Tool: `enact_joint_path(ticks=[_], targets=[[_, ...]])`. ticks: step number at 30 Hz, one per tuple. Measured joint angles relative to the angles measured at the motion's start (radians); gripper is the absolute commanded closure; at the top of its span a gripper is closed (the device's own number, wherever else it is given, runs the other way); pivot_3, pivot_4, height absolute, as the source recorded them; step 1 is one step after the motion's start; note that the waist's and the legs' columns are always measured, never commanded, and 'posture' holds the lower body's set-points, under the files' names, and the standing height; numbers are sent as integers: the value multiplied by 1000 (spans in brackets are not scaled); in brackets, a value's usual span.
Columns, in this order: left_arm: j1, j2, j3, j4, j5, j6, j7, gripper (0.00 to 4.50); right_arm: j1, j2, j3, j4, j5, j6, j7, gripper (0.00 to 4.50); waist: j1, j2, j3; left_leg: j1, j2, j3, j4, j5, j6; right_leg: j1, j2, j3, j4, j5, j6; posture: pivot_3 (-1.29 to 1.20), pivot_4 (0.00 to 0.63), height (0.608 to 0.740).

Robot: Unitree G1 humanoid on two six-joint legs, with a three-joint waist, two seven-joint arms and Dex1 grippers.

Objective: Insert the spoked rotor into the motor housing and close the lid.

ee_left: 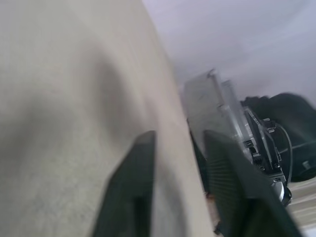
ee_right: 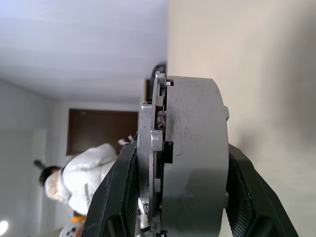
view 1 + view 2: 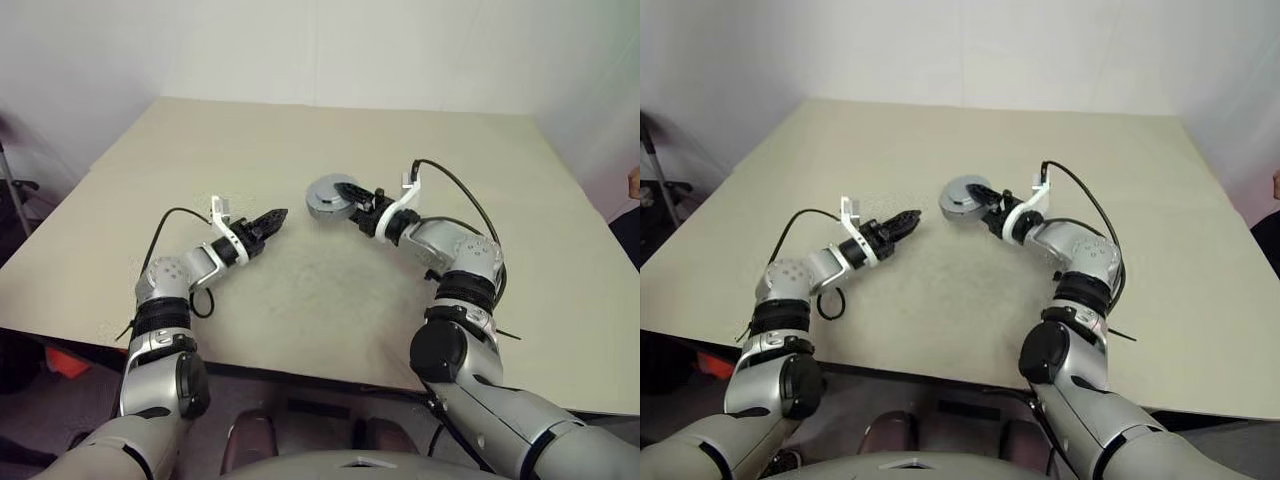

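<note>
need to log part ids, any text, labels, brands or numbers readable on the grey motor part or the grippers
None can be read.
Round grey metal motor housing, held between the right gripper fingers: bare surface, no marking.
Left gripper, open and empty: no label.
Beige table: no print or sign.

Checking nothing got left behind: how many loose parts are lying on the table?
0. The one part seen, the closed motor housing, is held above the table in the right claw; the arms may hide small pieces.
</note>
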Motion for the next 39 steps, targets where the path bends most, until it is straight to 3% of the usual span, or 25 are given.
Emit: enact_joint_path(ticks=[5, 12, 28, 31, 36, 39], targets=[[3, 4, 70, -1, -82, 53, 46, 38, -1, -10, 10, 1, 32, 6, -27, 2213, 5, 0, 0, -2, 0, -1, 7, -3, -2, 0, 0, 0, 4, 0, 0, 0, 0, 740], [-35, -26, 125, 57, -196, 164, 88, 38, 2, -1, 52, -11, 74, 50, -44, 2213, 6, 0, 1, 0, 1, -1, 12, -2, -4, 0, -1, 0, 14, 0, 0, 0, 0, 740], [-134, -91, 77, 207, -194, 106, 70, 38, 64, 34, 131, -124, 165, 85, -86, 2213, 22, 0, 1, -1, 1, -1, 16, -2, -4, 0, -1, 1, 15, 0, 1, 0, 0, 740], [-134, -86, 71, 207, -190, 92, 59, 584, 71, 32, 141, -125, 169, 76, -91, 2213, 23, 0, 1, -1, 1, -1, 16, -2, -4, 0, -2, 0, 15, 0, 1, 0, 0, 740], [-134, -85, 68, 207, -189, 78, 49, 2248, 76, 25, 151, -125, 178, 63, -94, 2213, 23, 0, 1, -1, 1, -2, 16, -2, -4, 0, -2, 0, 15, 0, 1, 0, 0, 740], [-134, -85, 68, 207, -191, 75, 45, 2263, 76, 24, 160, -125, 180, 55, -91, 2213, 23, 0, 1, -1, 1, -2, 16, -2, -4, 0, -2, 0, 15, 0, 1, 0, 0, 740]])
